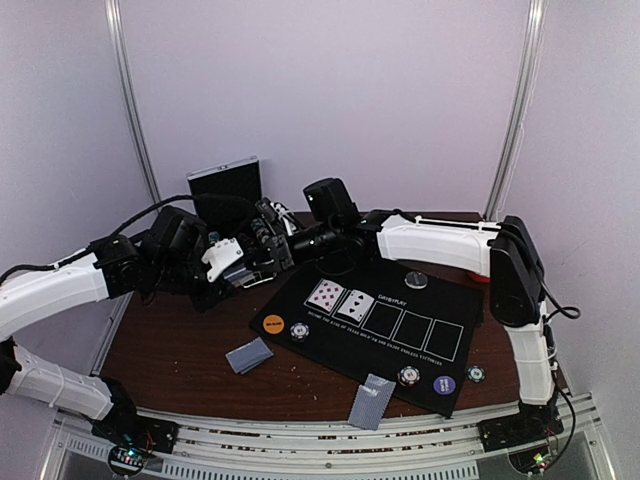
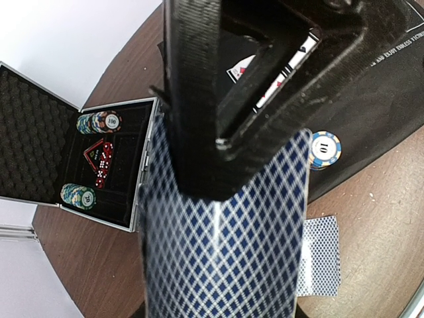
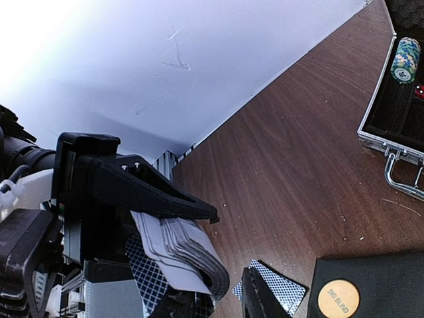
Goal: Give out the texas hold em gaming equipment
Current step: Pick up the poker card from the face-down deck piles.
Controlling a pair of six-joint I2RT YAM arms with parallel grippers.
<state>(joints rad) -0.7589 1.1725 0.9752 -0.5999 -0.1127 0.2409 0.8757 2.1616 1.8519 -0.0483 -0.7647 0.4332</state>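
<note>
Dark wood table [image 1: 190,350] boxed in by white walls [image 1: 350,90], black mat [image 1: 420,310] with two face-up cards [image 1: 325,295] in its first rectangles, left gripper [image 2: 222,189] clamped on a diamond-backed card deck [image 2: 225,258] above the table near the foam-lined metal case [image 2: 40,152], right gripper [image 1: 272,238] close by the deck, can't tell its jaw gap.

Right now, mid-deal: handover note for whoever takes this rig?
Grippers: left gripper shut on the deck; right gripper at the deck, grip unclear.
Done: face-up cards fill the first two boxes of the mat; face-down hand left of the mat, second hand at its near edge; orange button, purple button, silver button and three chips out.
Left: three boxes empty, likely next; spare chip stacks sit in the open case.
</note>
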